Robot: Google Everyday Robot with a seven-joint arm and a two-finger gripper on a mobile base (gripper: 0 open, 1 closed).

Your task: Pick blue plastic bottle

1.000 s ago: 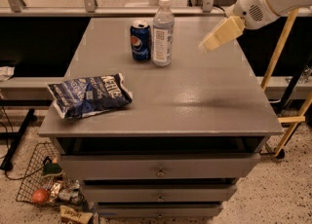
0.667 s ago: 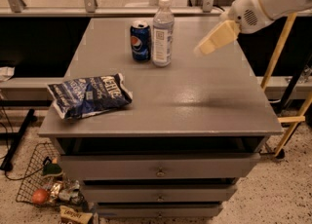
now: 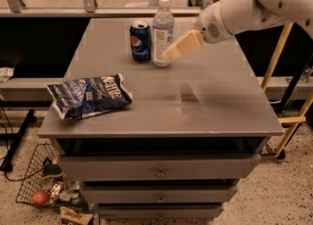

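The gripper [image 3: 173,52] is showing as one tan shape, so its opening cannot be told. The arm [image 3: 254,4], cut off at top right, is slanting down near the worktop's [image 3: 220,106] rear edge, its tip just beside the upright blue plastic bottle [image 3: 162,33].

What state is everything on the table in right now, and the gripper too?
Blue plastic bottle: upright on the table, cap on, not lifted.
Soda can: upright, close beside the bottle.
Chip bag: lying flat near the table's front corner.
Gripper: in the air by the bottle's side, contact unclear.
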